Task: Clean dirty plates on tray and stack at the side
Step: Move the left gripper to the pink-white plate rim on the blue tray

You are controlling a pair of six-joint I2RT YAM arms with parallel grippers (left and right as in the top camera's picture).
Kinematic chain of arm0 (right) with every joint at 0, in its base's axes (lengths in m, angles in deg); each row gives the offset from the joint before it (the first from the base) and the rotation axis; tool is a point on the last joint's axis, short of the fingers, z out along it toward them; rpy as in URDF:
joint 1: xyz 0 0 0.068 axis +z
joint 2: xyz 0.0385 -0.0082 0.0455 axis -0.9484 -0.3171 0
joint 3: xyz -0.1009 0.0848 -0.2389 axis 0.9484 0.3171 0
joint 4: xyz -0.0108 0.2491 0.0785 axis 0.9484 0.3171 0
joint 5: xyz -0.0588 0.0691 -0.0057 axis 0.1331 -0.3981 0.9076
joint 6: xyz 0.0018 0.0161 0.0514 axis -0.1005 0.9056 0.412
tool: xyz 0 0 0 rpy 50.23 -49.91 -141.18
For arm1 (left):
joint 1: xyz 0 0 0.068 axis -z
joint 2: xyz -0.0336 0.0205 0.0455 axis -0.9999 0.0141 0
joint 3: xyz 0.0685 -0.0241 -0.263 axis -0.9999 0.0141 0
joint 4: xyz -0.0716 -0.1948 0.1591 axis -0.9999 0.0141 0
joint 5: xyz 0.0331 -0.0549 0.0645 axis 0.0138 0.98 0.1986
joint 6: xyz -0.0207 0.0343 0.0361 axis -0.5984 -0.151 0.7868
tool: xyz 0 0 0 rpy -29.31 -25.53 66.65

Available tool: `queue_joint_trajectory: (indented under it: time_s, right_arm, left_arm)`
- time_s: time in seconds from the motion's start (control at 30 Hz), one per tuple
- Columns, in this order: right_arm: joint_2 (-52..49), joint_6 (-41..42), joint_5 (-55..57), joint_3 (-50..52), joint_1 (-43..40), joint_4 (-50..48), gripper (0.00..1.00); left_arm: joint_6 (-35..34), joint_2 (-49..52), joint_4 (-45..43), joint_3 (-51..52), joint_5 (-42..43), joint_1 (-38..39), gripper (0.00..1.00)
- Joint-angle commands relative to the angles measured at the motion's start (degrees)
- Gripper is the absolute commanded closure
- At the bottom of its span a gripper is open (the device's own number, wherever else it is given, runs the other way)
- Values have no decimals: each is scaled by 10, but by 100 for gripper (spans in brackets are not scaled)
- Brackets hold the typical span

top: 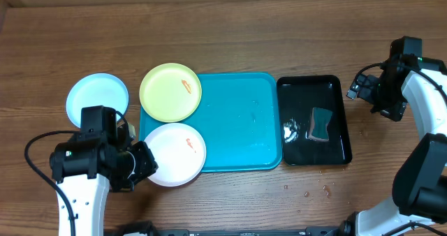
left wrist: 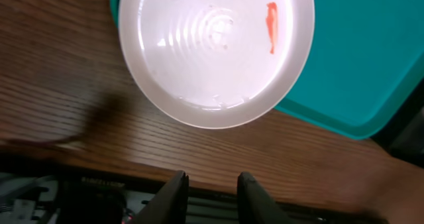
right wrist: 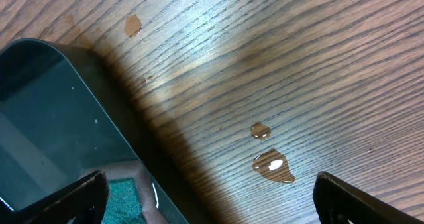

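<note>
Near left: left gripper (left wrist: 212,176) hovers over the table edge, just short of the white plate (top: 174,154). Jaws stand narrowly apart with nothing between them.

White plate lies flat, half over the near-left corner of the tray (top: 241,124), half out over the table (top: 223,26). One orange smear (left wrist: 271,26) on it, so not yet cleaned. The plate is round and has no long axis of its own; the smear is a short streak running roughly near to far.

The tray's long axis runs left to right. Just to its right is the black tray (top: 339,149), long axis near to far, wet, with the sponge (top: 321,124) lying in it, no gripper on it. Water drops (right wrist: 271,164) on the wood beside it.

Farther: yellow-green plate (top: 170,92) overhangs the tray's far-left corner, smear visible, also dirty. Light cyan plate (top: 98,98) sits on the table left of the tray (no smear that I can make out; possibly the one finished).

Far right: right gripper (top: 367,89) is spread wide and empty.

Judgement: early. At most one plate done, two left, no stack yet.
</note>
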Motion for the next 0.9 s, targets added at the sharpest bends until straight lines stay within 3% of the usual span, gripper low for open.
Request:
queue_joint_trajectory:
  time_s: [0.0,0.1,0.2,0.27,0.4,0.7,0.87]
  right_arm:
    - [7,2,1,-8,-1,-2,0]
    - [7,2,1,-8,-1,-2,0]
    - [7,2,1,-8,-1,-2,0]
    - [7,2,1,-8,-1,-2,0]
    - [7,2,1,-8,-1,-2,0]
    - [7,2,1,-8,-1,-2,0]
    - [7,2,1,-8,-1,-2,0]
  left_arm:
    - [-8,8,-14,2,37,4,71]
    - [-9,15,-29,2,17,4,46]
    - [-50,21,-36,3,-35,4,43]
    - [-80,24,-43,4,-82,4,36]
    - [-123,36,-78,14,-132,4,43]
    - [-124,112,-134,59,-158,4,43]
    - [-122,169,-158,65,-170,4,52]
